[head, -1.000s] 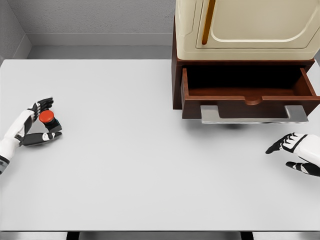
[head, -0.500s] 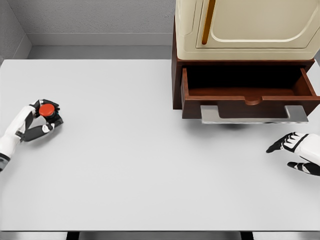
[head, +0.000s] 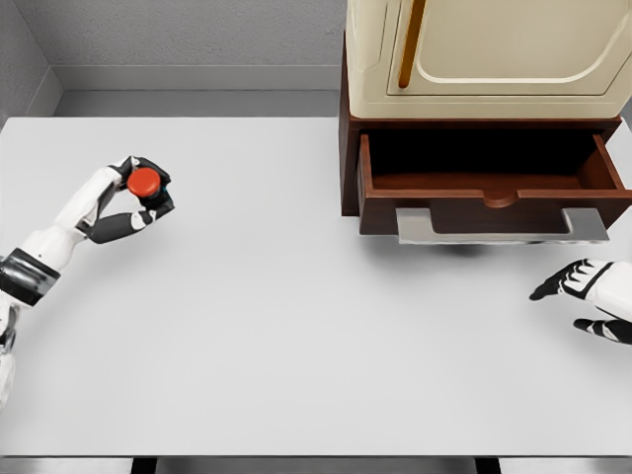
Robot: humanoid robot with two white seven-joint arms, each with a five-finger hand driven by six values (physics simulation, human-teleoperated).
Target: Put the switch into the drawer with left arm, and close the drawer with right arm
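We have the switch [head: 145, 184], red button on a dark base, pinched in the left hand [head: 126, 197] over the table's [head: 257, 326] left part, well apart from the open drawer [head: 489, 188]. It looks small, rigid and light (probably smooth-sided), so gripping the base sides, off the button, seems safest. Fingers are curled round it. Right hand [head: 591, 296] rests low at the right edge, fingers loosely spread, empty, near the drawer's metal handle [head: 502, 226].
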